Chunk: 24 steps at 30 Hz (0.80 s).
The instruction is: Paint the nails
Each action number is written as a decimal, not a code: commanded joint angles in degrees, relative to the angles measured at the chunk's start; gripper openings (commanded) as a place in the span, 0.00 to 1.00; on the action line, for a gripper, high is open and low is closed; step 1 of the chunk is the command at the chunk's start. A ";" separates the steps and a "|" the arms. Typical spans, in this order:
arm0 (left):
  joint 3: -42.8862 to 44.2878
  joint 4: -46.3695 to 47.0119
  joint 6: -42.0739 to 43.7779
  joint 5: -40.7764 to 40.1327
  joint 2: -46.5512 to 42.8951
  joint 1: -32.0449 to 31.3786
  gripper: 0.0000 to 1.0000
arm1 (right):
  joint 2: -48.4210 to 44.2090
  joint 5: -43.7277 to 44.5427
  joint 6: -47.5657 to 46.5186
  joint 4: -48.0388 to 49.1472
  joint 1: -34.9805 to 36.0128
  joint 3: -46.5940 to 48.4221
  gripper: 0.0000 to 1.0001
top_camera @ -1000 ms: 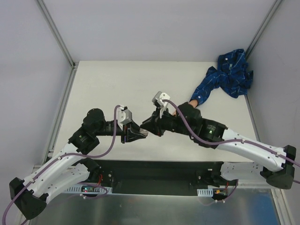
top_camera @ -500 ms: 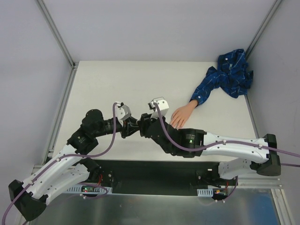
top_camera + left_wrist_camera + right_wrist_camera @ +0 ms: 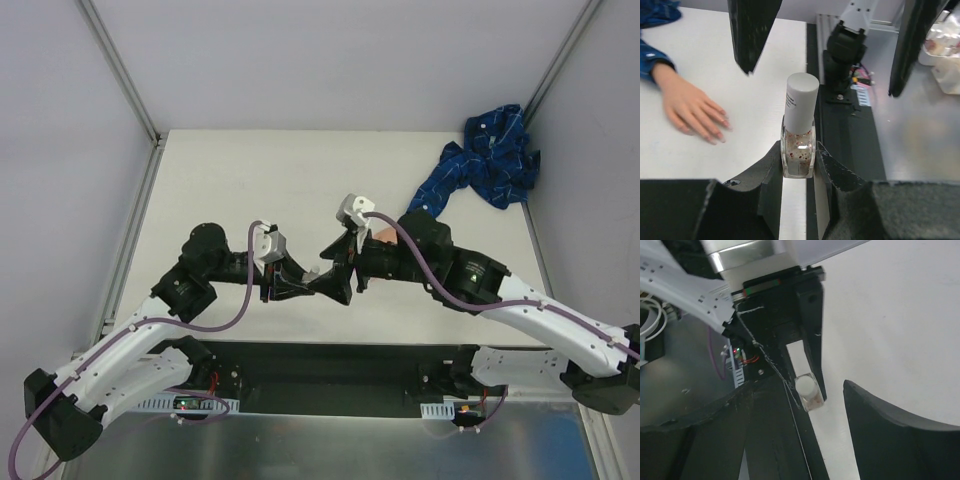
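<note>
A small clear polish bottle (image 3: 799,150) with red flecks and a white cap (image 3: 801,100) stands upright, and my left gripper (image 3: 798,148) is shut on its glass body. My right gripper (image 3: 827,390) is open, its two dark fingers (image 3: 752,30) standing either side of the cap without touching it. In the top view the two grippers meet near the table's front middle, left gripper (image 3: 298,285) facing right gripper (image 3: 335,275). The mannequin hand (image 3: 690,107) lies flat on the table, its nails (image 3: 726,122) pinkish. From above, the right arm hides most of the hand (image 3: 385,235).
The blue patterned sleeve (image 3: 490,165) is bunched at the table's far right corner. The table's front edge drops to a black and metal base rail (image 3: 330,365) just in front of the grippers. Grey walls enclose the white table (image 3: 260,180).
The right gripper has opened from shut. The right arm dipped left, baring the hand, then came back over it, and its fingers now straddle the bottle's cap. The left gripper keeps its hold.
</note>
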 commanded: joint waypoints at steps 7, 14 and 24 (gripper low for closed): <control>2.43 5.46 -3.00 12.39 1.39 0.12 0.00 | 4.37 -21.26 -6.76 2.04 -2.27 3.75 0.46; 2.08 5.63 -2.74 8.71 0.95 0.12 0.00 | 5.42 -20.65 -4.05 2.91 -2.44 2.52 0.03; -0.38 2.91 0.87 -22.98 -4.93 0.91 0.00 | 11.20 37.17 21.19 9.14 12.19 -6.03 0.00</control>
